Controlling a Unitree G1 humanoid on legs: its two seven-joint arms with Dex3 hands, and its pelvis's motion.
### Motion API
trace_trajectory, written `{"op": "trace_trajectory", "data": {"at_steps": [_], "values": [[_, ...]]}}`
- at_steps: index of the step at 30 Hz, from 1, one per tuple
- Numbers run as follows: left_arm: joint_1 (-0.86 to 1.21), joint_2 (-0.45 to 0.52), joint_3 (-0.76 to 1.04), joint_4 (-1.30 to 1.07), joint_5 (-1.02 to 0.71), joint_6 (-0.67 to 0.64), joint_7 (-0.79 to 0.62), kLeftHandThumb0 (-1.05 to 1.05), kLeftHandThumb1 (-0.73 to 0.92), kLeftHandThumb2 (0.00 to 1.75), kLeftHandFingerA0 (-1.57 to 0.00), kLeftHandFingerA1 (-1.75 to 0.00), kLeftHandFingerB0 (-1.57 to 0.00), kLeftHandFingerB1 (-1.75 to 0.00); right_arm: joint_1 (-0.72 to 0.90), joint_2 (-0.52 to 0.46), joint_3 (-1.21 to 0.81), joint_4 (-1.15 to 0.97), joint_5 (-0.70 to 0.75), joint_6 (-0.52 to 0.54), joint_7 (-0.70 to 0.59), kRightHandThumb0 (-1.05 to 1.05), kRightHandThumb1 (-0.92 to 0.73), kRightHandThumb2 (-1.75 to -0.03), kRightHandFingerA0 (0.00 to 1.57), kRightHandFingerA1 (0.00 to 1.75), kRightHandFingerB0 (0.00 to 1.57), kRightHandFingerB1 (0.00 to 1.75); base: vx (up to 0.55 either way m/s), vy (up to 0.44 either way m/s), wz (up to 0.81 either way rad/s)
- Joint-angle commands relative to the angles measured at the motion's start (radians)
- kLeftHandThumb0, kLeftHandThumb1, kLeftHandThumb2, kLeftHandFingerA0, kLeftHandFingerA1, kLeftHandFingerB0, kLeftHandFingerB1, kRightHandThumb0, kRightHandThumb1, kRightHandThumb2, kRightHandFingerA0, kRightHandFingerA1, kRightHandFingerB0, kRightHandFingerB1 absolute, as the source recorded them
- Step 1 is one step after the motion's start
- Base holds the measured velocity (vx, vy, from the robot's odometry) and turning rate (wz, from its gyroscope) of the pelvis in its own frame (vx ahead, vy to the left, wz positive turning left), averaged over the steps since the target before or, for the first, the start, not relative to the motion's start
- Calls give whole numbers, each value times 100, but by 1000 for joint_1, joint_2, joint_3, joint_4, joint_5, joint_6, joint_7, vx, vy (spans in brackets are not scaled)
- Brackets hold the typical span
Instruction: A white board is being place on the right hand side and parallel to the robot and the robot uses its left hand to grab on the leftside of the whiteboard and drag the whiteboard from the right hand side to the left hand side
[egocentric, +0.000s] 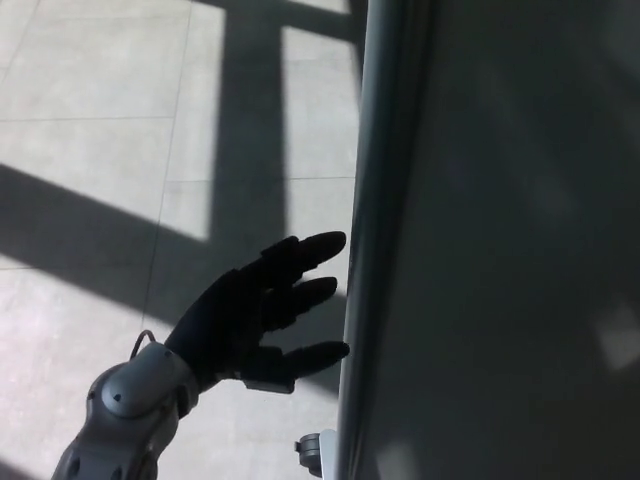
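Fingers (305, 250) on my left hand (250, 315) are spread apart and hold nothing: two thick ones reach toward the picture's right, and the thumb lies below them, pointing the same way. Their tips sit just beside the left edge of the whiteboard (500, 250); the thumb tip looks to be at the frame, though I cannot tell from this angle whether it touches. The upper fingertip stops a little short of the edge.

Behind the palm I see the grey wrist housing (135, 390) with a thin cable looping out of its top, and the forearm running down to the bottom edge of the view at the lower left.

From my head view the whiteboard fills the whole right half, standing as a dark, shaded panel with faint pale reflections on its face. Its rounded grey frame (365, 200) runs from the top edge to the bottom edge, leaning slightly. At the foot of that frame, near the bottom edge, a small grey fitting (312, 452) pokes out; I cannot make out what it is.

To the left lies the tiled floor (90, 150), pale tiles crossed by broad dark shadow bands, with my hand held over one of them. My right hand does not show.
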Motion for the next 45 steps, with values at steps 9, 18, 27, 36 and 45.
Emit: {"op": "trace_trajectory", "data": {"at_steps": [9,18,27,36,45], "values": [[-126,-45,-35,40,8,102,26,-41,46,67,-2,-28,-4,-20,23,-13,13,6,-13,-33,-14,-54,-82,-69,65,103,17,93,0,0,0],[-217,-86,-10,117,30,99,81,-40,50,57,-15,-35,-7,-21,15,-13,19,7,-19,-32,-21,-55,-82,-70,65,101,18,92,0,0,0],[-160,-168,-33,151,138,-10,271,-23,65,59,-94,-55,-32,-32,18,-18,28,6,-33,-30,-35,-58,-82,-68,70,101,20,92,0,0,0],[-142,-159,-58,177,166,-86,280,0,80,63,-106,-72,-73,-50,20,-20,33,6,-33,-25,-33,-58,-84,-65,77,103,23,93,0,0,0],[-85,-153,-42,137,153,-87,293,-1,79,62,-98,-91,-78,-64,24,-21,40,6,-38,-23,-35,-54,-83,-69,95,97,33,91,0,0,0]]}}
